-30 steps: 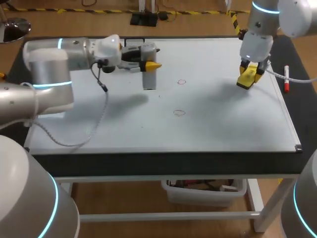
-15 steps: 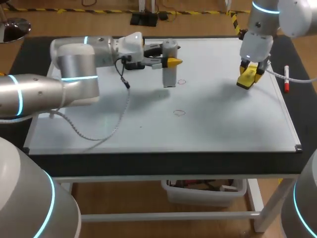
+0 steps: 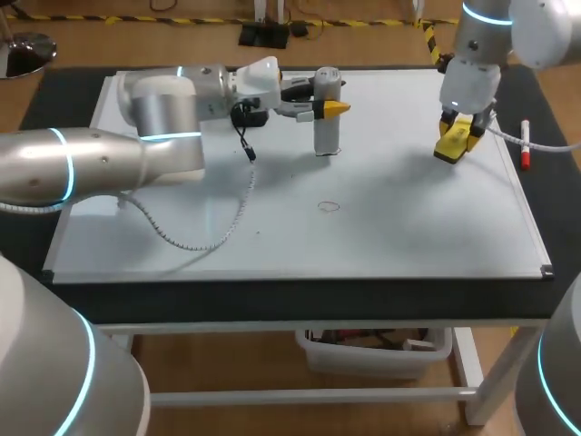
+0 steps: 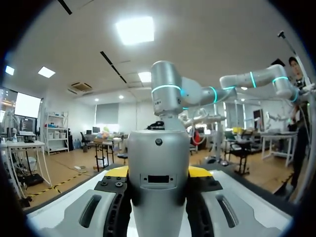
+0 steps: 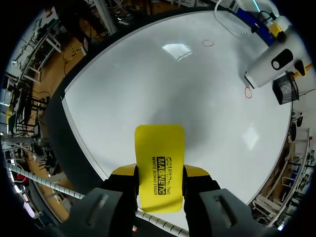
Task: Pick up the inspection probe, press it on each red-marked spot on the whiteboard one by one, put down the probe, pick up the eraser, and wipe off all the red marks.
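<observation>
A silver cylindrical probe (image 3: 327, 136) stands upright on the whiteboard (image 3: 408, 227), held near its top by my left gripper (image 3: 329, 107), which is shut on it. In the left wrist view the probe (image 4: 159, 182) fills the gap between the fingers of the left gripper (image 4: 159, 173). Its lower end sits at the farther red mark (image 5: 248, 92), which the probe hides in the head view. The nearer red mark (image 3: 329, 207) lies uncovered. My right gripper (image 3: 456, 136) hangs above the board's right part, shut on the yellow eraser (image 5: 159, 173).
A red-capped marker (image 3: 524, 145) lies on the black mat just off the board's right edge. The left arm's cable (image 3: 227, 213) droops over the board's left half. The board's front is bare white surface.
My left arm has carried the probe to the right across the board and brought it close to the farther red mark. The right arm and eraser have stayed still.
</observation>
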Controlling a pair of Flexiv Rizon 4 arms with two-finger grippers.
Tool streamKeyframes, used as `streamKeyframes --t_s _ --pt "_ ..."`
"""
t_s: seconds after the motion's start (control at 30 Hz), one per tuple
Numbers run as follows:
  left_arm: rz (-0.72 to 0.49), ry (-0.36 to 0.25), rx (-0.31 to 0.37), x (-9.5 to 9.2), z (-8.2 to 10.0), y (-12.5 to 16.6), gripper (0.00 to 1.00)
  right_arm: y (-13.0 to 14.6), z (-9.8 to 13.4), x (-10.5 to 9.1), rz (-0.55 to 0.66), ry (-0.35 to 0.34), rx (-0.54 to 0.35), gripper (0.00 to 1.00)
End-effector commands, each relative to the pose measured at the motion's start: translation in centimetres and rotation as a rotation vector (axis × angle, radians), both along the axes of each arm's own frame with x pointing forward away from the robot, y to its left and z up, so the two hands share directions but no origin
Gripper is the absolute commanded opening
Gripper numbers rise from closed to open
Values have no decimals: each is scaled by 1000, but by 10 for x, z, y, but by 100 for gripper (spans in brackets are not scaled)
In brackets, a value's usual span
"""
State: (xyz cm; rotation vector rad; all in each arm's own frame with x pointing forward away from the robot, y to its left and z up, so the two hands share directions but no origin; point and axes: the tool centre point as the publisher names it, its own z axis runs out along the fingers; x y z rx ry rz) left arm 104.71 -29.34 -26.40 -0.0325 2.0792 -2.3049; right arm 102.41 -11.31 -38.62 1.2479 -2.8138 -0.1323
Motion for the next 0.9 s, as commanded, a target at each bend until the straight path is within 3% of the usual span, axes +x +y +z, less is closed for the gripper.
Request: streamKeyframes --t_s 0.03,0.17,0.9 --pt "-10 -4 -17 10 -8 -6 0 -1 1 1 3 2 -2 0" --pt "-19 -8 -40 15 -12 -9 0 -1 1 1 3 2 -2 0" --pt "-22 -8 -16 23 -20 -13 0 -1 1 1 3 2 -2 0"
